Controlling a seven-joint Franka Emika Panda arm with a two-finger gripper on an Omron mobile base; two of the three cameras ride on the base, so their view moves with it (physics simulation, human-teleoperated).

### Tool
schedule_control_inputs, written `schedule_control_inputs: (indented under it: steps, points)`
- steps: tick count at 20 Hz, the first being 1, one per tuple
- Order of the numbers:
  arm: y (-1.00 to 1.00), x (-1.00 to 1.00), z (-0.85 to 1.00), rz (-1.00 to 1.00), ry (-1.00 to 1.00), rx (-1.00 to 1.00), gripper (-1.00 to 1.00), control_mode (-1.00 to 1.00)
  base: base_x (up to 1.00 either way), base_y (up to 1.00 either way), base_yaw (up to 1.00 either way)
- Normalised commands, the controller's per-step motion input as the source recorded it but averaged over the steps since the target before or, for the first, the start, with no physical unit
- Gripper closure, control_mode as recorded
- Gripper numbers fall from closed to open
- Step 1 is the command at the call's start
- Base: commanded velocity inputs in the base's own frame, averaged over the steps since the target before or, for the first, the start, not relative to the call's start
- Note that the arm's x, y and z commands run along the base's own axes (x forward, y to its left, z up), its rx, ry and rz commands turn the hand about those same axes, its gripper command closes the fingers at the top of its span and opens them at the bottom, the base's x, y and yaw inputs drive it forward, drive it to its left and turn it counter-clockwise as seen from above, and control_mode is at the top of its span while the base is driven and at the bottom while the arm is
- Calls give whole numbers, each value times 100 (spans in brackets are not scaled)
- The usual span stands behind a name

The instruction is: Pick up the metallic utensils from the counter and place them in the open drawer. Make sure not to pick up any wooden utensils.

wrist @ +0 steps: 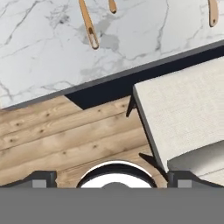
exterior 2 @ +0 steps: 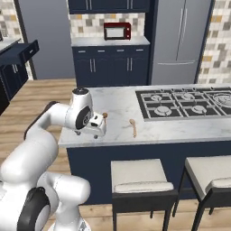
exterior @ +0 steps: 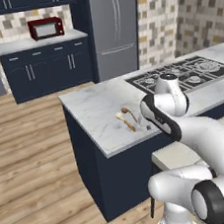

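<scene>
My gripper hangs open over the front edge of the marble counter, with floor and my own round base showing between its fingertips. In the right base view the hand sits at the counter's near left corner. A brown-handled utensil lies just beyond it. A pale tan wooden spoon lies further right. The hand view catches the ends of slim utensil handles on the marble; I cannot tell which are metal. The open drawer juts out far left.
Two cushioned stools stand against the island's front; one seat is right below the hand. A black gas hob takes up the counter's right part. Wooden floor stretches to the left of the island.
</scene>
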Motion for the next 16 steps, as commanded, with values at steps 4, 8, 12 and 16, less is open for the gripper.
schedule_control_inputs:
  steps: [4, 8, 12, 16]
  points:
    - [8, 100, 27, 1, 6, -2, -100, -100, 0, 0, 0]
    - [0, 83, 27, -6, 3, 4, -100, -100, 0, 0, 0]
    - [2, 85, 13, -3, -2, 2, -100, -100, 0, 0, 0]
    - [0, 72, 9, 0, -6, 2, -100, -100, 0, 0, 0]
